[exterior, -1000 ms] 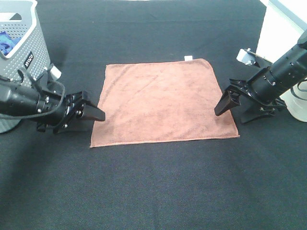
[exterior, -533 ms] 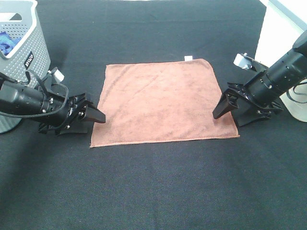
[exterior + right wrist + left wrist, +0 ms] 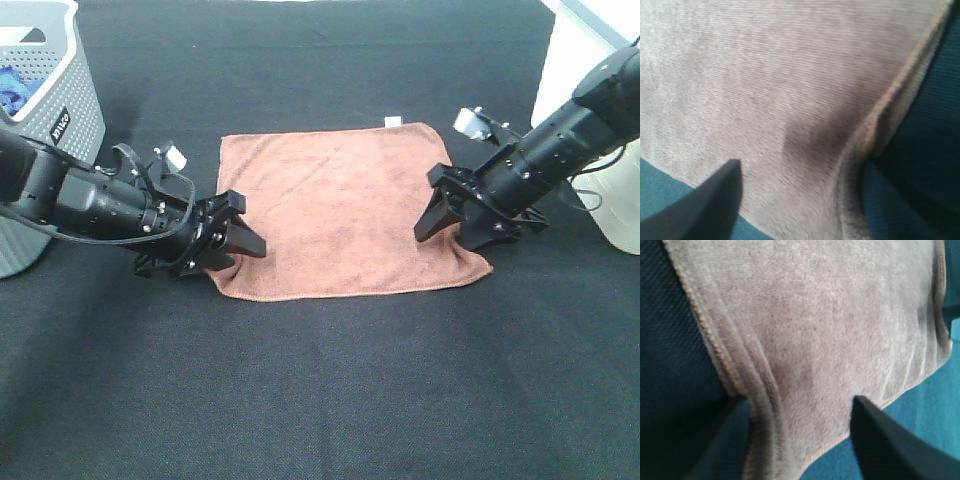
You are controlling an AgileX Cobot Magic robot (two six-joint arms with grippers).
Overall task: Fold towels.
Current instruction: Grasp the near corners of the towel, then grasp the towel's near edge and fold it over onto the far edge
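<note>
The reddish-brown towel (image 3: 345,205) lies flat on the black table, with its small white tag (image 3: 393,122) at the far edge. My left gripper (image 3: 240,252) is open, its jaws straddling the towel's near left corner, where the cloth is bunched. The left wrist view shows wrinkled towel (image 3: 815,330) between the two spread fingers (image 3: 885,440). My right gripper (image 3: 442,238) is open over the near right corner, which is also pushed up. The right wrist view shows a raised fold of towel (image 3: 790,85) between its fingers (image 3: 705,205).
A grey perforated basket (image 3: 55,110) with something blue inside stands at the far left, just behind my left arm. A white block (image 3: 585,60) and a white container (image 3: 622,215) stand at the right edge. The table surface (image 3: 330,390) is black cloth.
Both grippers have moved inward from beside the towel onto its near corners. The left and right edges are pushed in and bunched, so the towel looks narrower at the front.
</note>
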